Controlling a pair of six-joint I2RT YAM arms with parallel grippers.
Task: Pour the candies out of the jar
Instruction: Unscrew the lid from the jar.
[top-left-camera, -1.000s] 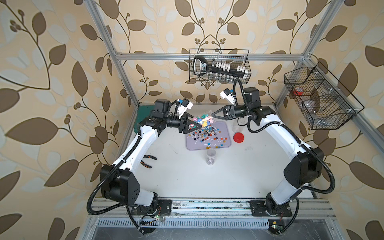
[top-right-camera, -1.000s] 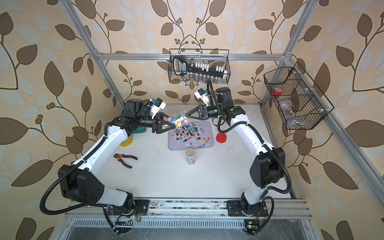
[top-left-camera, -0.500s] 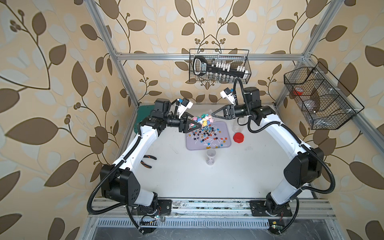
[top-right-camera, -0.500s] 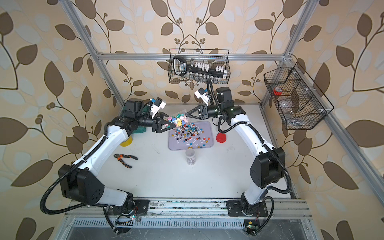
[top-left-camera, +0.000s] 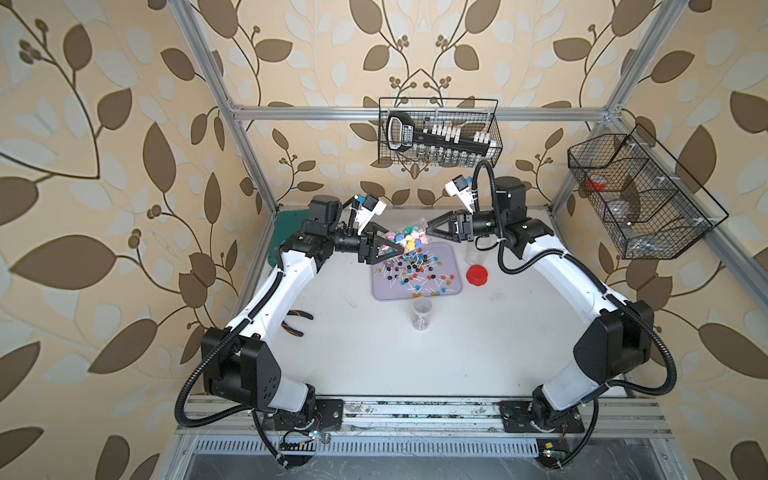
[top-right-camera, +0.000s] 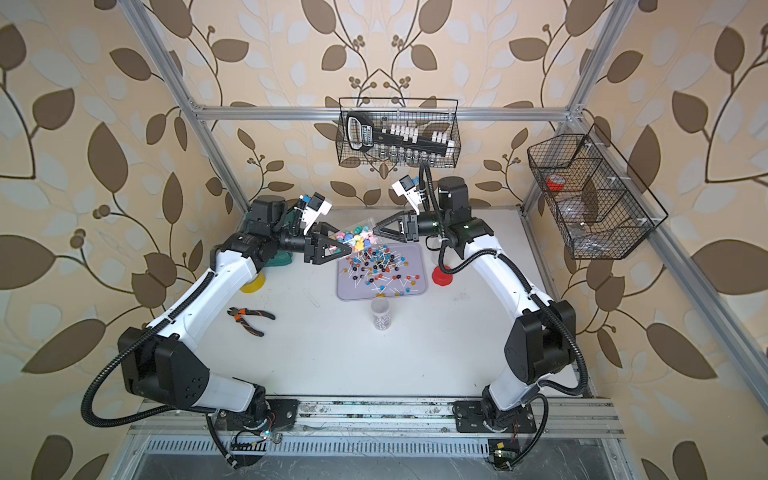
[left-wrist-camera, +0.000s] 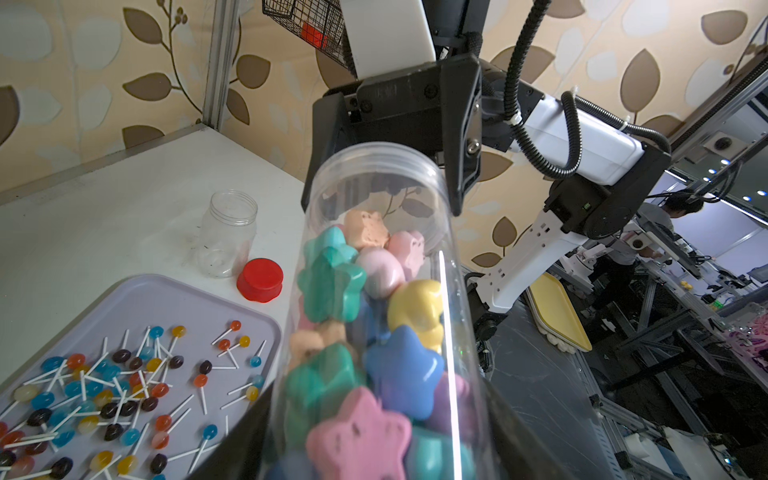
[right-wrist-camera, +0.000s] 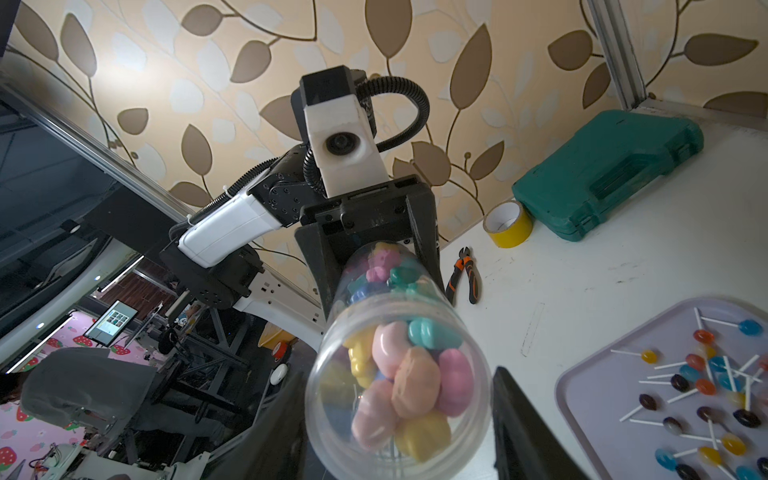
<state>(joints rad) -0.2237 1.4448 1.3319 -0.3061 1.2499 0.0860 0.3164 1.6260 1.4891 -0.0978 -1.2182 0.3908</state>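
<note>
Grip: your left gripper (top-left-camera: 395, 247) pinches the base end of the clear jar (left-wrist-camera: 419, 257). From there the jar's long axis runs toward the upper right in a top view, straight at your right gripper (top-left-camera: 430, 227). Its jaws flank the open mouth; whether they press the rim, you cannot tell. Star candies (left-wrist-camera: 399, 374) sit packed toward the base, so the mouth likely rides higher. The jar hangs above the upper-left corner of the tray (top-left-camera: 451, 253), which holds lollipops (left-wrist-camera: 104, 386). To pour, the mouth must dip toward the tray; your left wrist looks best placed to tip it.

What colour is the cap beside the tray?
The cap is red, clearest in the left wrist view.
</note>
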